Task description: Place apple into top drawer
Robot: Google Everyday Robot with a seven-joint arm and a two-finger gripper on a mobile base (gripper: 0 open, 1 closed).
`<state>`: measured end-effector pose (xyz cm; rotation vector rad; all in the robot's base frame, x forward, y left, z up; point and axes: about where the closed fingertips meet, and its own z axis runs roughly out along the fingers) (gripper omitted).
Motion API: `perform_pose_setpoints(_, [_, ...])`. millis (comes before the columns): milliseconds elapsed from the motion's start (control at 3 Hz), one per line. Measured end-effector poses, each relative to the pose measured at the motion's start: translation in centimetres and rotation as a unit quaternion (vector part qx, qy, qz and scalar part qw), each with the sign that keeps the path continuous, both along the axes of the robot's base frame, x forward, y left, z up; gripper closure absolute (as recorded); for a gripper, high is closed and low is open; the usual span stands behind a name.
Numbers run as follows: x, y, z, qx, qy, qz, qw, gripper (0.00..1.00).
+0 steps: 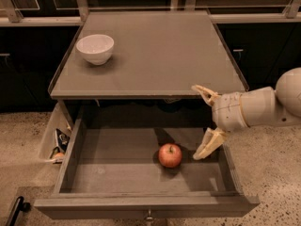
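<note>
The red apple point(170, 155) rests on the flat grey bottom of the open top drawer point(113, 173), right of its middle. A small metal knob point(149, 216) shows on the drawer front. My gripper point(203, 122) is open and empty, above the drawer's right side, to the right of and higher than the apple. One fingertip is by the table edge, the other hangs over the drawer. It does not touch the apple.
A white bowl point(95, 48) stands at the back left of the grey tabletop point(160, 55). A side pocket with small packets point(58, 142) hangs left of the drawer. Dark cabinets stand behind. The floor is speckled.
</note>
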<state>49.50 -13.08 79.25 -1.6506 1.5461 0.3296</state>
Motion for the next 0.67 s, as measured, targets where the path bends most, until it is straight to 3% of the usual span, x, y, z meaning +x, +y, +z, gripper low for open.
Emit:
perform_pose_setpoints(333, [0.17, 0.0, 5.34, -0.028, -0.041, 0.017, 0.9986, 0.0])
perform_pose_setpoints(667, [0.21, 0.01, 5.87, -0.029, -0.044, 0.018, 0.9984, 0.0])
